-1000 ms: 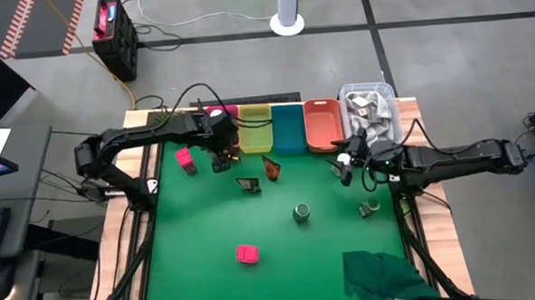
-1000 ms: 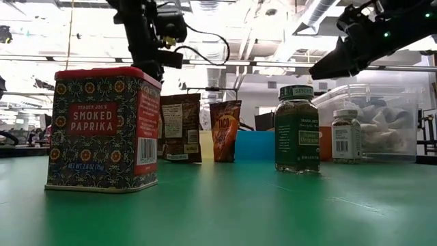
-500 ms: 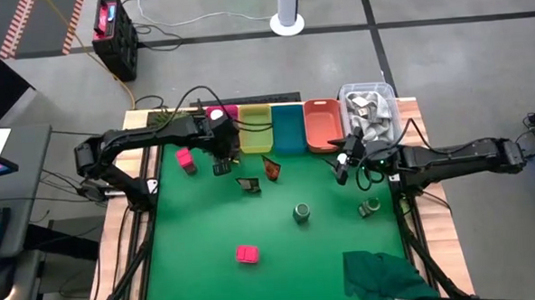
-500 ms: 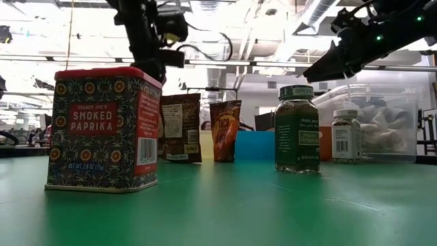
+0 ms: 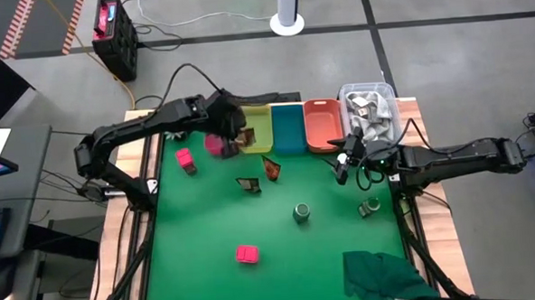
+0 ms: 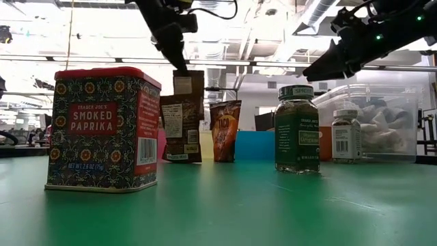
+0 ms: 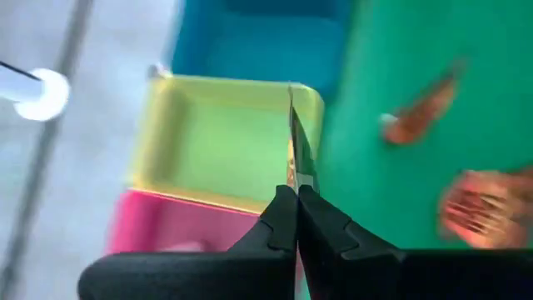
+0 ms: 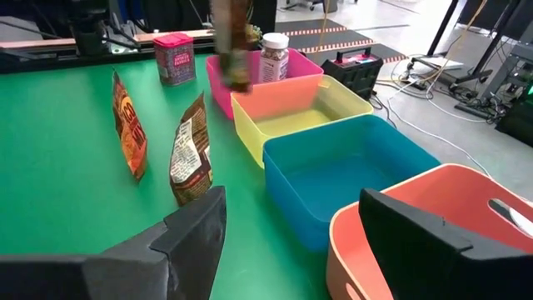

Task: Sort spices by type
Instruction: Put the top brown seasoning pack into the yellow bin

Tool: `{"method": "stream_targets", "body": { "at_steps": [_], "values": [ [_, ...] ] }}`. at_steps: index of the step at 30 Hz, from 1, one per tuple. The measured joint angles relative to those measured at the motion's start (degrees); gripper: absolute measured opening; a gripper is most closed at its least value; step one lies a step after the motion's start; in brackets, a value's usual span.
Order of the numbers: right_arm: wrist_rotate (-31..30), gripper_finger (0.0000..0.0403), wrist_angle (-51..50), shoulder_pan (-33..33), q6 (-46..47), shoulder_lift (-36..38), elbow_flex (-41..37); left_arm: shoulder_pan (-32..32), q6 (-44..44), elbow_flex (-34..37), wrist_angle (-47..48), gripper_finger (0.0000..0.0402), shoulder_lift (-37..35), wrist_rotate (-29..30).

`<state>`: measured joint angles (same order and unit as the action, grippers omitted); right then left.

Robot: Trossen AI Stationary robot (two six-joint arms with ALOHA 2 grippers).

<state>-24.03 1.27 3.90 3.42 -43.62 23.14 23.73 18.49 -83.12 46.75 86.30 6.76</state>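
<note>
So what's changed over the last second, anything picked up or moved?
The left gripper has lifted a brown flat packet off the mat and swung it toward the yellow bin, fingers shut on its top edge. The right gripper stays open near the orange bin. The two standing packets, both pink tins and the jars have not moved.

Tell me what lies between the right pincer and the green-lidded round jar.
Nothing: in the high view only bare green table surface separates the open right pincer from the green-lidded round glass jar.
</note>
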Motion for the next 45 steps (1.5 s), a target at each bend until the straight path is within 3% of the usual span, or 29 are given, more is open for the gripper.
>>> {"method": "stream_targets", "body": {
  "at_steps": [6, 14, 24, 36, 40, 45],
  "values": [
    [0.0, 0.0301, 0.69, -0.05, 0.0, 0.0, 0.0, 2.97, 4.05, -0.13, -7.63, 0.0, 1.47, 0.91],
    [0.22, 0.0301, 0.93, -0.15, 0.2, 0.0, 0.0, 6.45, 10.15, -0.12, -14.99, 0.0, 9.46, -0.34],
    [0.7, 0.0301, 0.93, -0.13, 0.15, 0.02, 0.0, 11.42, 10.87, -0.08, -17.95, 0.0, 16.73, -4.4],
    [0.82, 0.0301, 0.93, -0.13, 0.04, 0.02, 0.0, 11.58, 12.47, -0.08, -20.91, 0.0001, 20.68, -4.9],
    [1.01, 0.0301, 0.93, -0.13, 0.04, 0.02, 0.0, 11.58, 11.78, -0.08, -20.62, 0.0028, 20.32, -4.6],
    [1.03, 0.0301, 0.93, -0.13, 0.07, 0.02, 0.0, 11.53, 10.03, -0.08, -20.75, 0.0099, 19.88, -4.42]
  ]
}}
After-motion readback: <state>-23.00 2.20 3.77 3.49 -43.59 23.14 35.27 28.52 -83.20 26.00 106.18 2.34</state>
